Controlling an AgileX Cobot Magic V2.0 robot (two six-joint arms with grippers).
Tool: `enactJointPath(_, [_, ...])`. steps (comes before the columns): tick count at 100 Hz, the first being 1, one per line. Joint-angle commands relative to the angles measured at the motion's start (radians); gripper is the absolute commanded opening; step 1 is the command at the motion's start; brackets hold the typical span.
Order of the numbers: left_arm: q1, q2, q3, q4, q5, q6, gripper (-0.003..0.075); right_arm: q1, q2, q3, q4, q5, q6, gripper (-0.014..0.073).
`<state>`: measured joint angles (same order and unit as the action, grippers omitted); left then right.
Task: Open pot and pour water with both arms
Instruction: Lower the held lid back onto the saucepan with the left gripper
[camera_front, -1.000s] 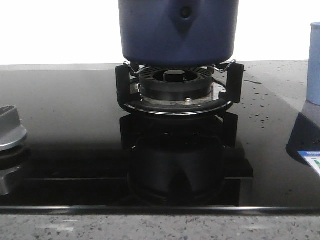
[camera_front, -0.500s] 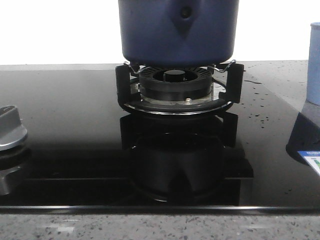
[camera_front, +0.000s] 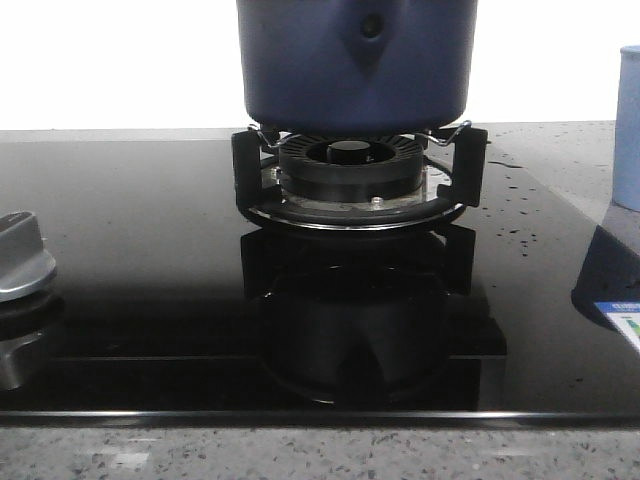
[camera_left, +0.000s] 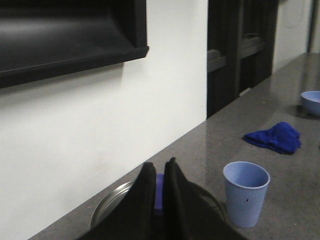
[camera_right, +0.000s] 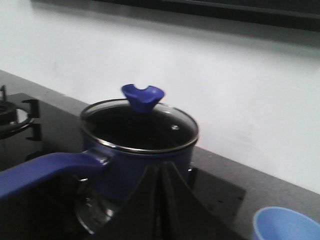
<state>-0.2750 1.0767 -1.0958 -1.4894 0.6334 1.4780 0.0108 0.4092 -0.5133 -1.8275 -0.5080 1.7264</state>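
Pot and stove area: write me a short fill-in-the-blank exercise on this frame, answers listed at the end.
1. The pot sits on the stove's ____.
2. The glass lid is ____ the pot.
3. The colour of the lid's knob is ____.
4. The cloth on the counter lies beyond the pale blue ____.

Answers: burner; on; blue; cup

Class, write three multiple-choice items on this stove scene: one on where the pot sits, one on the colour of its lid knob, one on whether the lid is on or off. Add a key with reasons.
1. Where is the pot?
A. on the burner stand
B. on the grey counter
C. in a sink

2. What colour is the lid knob?
A. red
B. blue
C. white

3. What state is the glass lid in?
A. lying beside the pot
B. held by a gripper
C. resting on the pot

Key: 1 A, the pot rests on the burner stand; 2 B, the knob shows blue; 3 C, the lid covers the rim.
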Motion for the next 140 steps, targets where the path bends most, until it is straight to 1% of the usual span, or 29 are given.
enactJointPath(1, [0.025, -0.158, 0.115, -0.032, -0.057, -0.012, -0.002, 0.019, -0.006, -0.017, -0.053, -0.007, 0.041, -0.0063])
enactJointPath(11, [0.04, -0.35, 0.289, -0.023, -0.113, -0.012, -0.002, 0.021, -0.02, -0.008, -0.053, -0.004, 0.064, -0.0063])
enactJointPath(15, [0.041, -0.428, 0.373, -0.023, -0.16, -0.012, -0.002, 0.021, -0.024, -0.006, -0.053, -0.004, 0.064, -0.0063])
enactJointPath(30, [0.041, -0.713, 0.589, -0.029, -0.314, -0.012, -0.002, 0.021, -0.024, -0.006, -0.053, -0.043, 0.064, -0.0064])
enactJointPath(38, [0.041, -0.856, 0.676, -0.044, -0.392, -0.012, -0.002, 0.021, -0.024, -0.006, -0.053, -0.079, 0.064, -0.0064])
enactJointPath(43, [0.041, -0.947, 0.726, -0.084, -0.436, -0.021, -0.002, 0.021, -0.024, -0.006, -0.053, -0.111, 0.064, -0.0064])
enactJointPath(51, [0.041, -1.041, 0.775, -0.124, -0.469, -0.066, -0.002, 0.021, -0.024, -0.006, -0.053, -0.159, 0.064, -0.0064])
enactJointPath(59, [0.041, -1.07, 0.799, -0.12, -0.453, -0.073, -0.002, 0.021, -0.024, -0.006, -0.053, -0.166, 0.064, -0.0064])
enactJointPath(82, [0.041, -1.067, 0.813, -0.12, -0.42, -0.073, -0.002, 0.021, -0.024, -0.006, -0.053, -0.163, 0.064, -0.0064])
enactJointPath(127, [0.041, -1.067, 0.817, -0.117, -0.418, -0.07, -0.002, 0.021, -0.024, -0.006, -0.053, -0.163, 0.064, -0.0064])
enactJointPath(140, [0.041, -1.067, 0.831, -0.033, -0.471, -0.049, -0.002, 0.021, -0.024, -0.006, -0.053, -0.163, 0.064, -0.0064])
